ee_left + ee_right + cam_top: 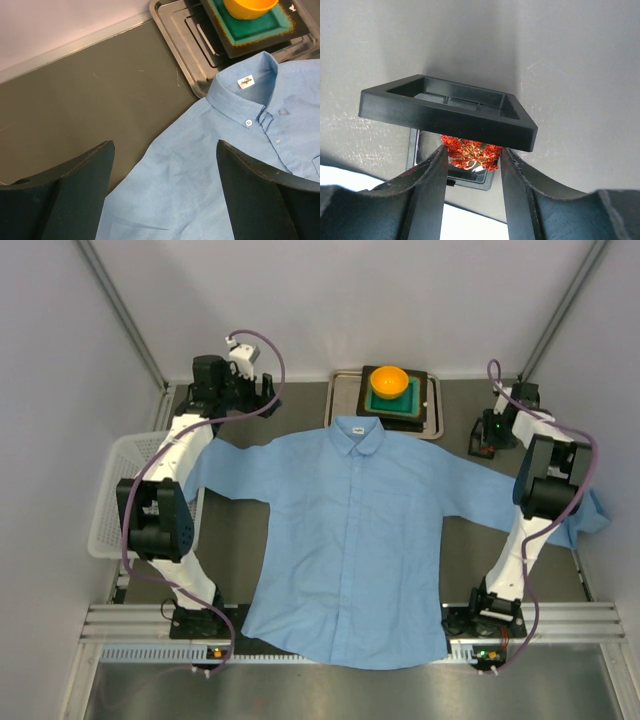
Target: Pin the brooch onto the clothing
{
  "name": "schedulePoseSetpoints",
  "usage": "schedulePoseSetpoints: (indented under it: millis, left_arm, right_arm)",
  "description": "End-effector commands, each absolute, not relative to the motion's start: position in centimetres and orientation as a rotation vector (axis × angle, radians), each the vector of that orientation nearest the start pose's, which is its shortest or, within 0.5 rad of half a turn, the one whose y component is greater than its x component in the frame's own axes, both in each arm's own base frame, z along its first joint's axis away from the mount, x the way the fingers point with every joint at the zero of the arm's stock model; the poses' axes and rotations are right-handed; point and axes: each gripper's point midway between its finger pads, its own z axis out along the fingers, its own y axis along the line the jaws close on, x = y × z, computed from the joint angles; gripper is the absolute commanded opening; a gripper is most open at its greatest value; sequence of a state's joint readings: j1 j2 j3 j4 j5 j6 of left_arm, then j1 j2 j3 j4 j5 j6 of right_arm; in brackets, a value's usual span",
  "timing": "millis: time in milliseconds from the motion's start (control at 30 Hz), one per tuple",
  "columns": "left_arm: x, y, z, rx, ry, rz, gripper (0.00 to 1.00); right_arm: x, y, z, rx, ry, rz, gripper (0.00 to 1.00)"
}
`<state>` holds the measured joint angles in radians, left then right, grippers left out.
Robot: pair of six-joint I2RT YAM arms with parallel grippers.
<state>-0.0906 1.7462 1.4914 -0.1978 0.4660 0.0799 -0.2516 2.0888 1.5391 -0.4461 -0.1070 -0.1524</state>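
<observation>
From above, the light blue shirt (350, 540) is lying spread flat on the grey counter (232, 540), collar toward the far wall and both sleeves stretched out sideways. Past the collar, a metal tray (434, 412) is carrying a dark plate with a green centre (400, 408), and an orange bowl (389, 381) is sitting on that plate. A white basket (110, 510) is standing at the left edge. The left end effector (258, 392) is hovering near the far left corner, beyond the left sleeve. The right end effector (487, 438) is reaching down at the far right, beyond the right sleeve and well apart from the collar.

In the left wrist view, the left end effector is standing wide with nothing between its fingers (85, 180). It is looking down on the shoulder of the shirt, the collar with its white label (245, 81), and the corner of the tray.

In the right wrist view, the red-orange brooch (470, 152) is sitting in a small black box (470, 179) under its raised lid (445, 117). The right end effector is narrowing its fingers on either side of the brooch, right at its edges. I cannot tell whether they are actually pinching it.
</observation>
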Motion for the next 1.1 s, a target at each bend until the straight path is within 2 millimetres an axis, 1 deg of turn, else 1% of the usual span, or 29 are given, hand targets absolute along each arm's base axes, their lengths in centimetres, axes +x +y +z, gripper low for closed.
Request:
schedulePoseSetpoints:
  millis: [0,67,167,200,300,333,400,433,533,633,733,767,800,833,867,900,933,967,1000,1033,1067]
  left_arm:
    - [50.8,-12.5,25.1,0.481,1.893,-0.464,0.87]
    - [50.9,-12.4,25.2,0.481,1.889,-0.461,0.87]
    - [50.8,-12.4,25.3,0.48,1.888,-0.461,0.87]
    - [50.8,-12.4,25.3,0.473,1.891,-0.466,0.87]
    - [50.7,-12.6,25.4,0.465,1.889,-0.478,0.87]
    - [50.7,-12.6,25.4,0.461,1.889,-0.48,0.87]
    - [50.7,-12.6,25.5,0.458,1.889,-0.484,0.87]
    - [50.7,-12.6,25.4,0.457,1.891,-0.486,0.87]
    - [50.7,-12.6,25.4,0.453,1.892,-0.491,0.87]
    - [50.5,-12.8,25.5,0.467,1.884,-0.498,0.87]
    - [49.9,-13.1,25.7,0.507,1.869,-0.508,0.89]
    - [49.3,-13.5,25.9,0.536,1.857,-0.532,0.89]
    - [49.0,-13.6,26.1,0.572,1.84,-0.532,0.89]
    - [48.5,-13.9,26.1,0.605,1.826,-0.544,0.9]
    - [47.5,-14.4,26.3,0.656,1.804,-0.571,0.91]
    - [47.0,-14.7,26.2,0.717,1.777,-0.569,0.91]
    - [46.4,-15.0,26.2,0.756,1.758,-0.581,0.91]
    - [45.1,-15.9,26.3,0.82,1.719,-0.634,0.91]
    - [44.5,-16.2,26.3,0.898,1.667,-0.631,0.91]
    - [43.8,-16.6,26.4,0.946,1.629,-0.644,0.91]
    - [42.7,-17.4,26.7,0.998,1.566,-0.658,0.92]
  right_arm:
    - [48.7,-11.5,4.6,0.086,2.532,-0.028,0.4]
    - [48.6,-11.6,4.9,0.082,2.529,-0.037,0.39]
    - [48.5,-11.6,6.0,0.07,2.51,-0.045,0.38]
    - [48.6,-11.6,6.7,0.068,2.496,-0.047,0.37]
    - [48.5,-11.4,7.9,0.053,2.472,-0.041,0.36]
    - [48.5,-11.3,8.8,0.045,2.454,-0.04,0.36]
    - [48.4,-10.9,9.4,0.031,2.444,-0.019,0.36]
    - [48.3,-10.8,10.1,0.028,2.429,-0.018,0.36]
    - [48.1,-10.6,10.7,0.015,2.42,-0.012,0.36]
    - [47.4,-10.2,11.2,0.007,2.427,0.006,0.37]
    - [46.2,-8.9,11.9,-0.015,2.431,0.077,0.37]
    - [45.7,-8.0,11.7,-0.03,2.438,0.132,0.37]
    - [45.0,-7.4,12.5,-0.047,2.432,0.163,0.37]
    - [44.4,-6.7,12.7,-0.061,2.439,0.195,0.37]
    - [43.9,-5.7,12.8,-0.082,2.442,0.243,0.37]
    - [43.1,-4.5,13.7,-0.115,2.438,0.271,0.37]
    - [42.4,-3.6,13.7,-0.133,2.444,0.304,0.37]
    - [41.9,-2.3,14.4,-0.167,2.428,0.365,0.36]
    - [40.9,-1.1,15.3,-0.199,2.42,0.405,0.37]
    - [40.3,0.5,15.7,-0.244,2.412,0.457,0.37]
    - [39.6,2.5,16.4,-0.297,2.39,0.552,0.37]
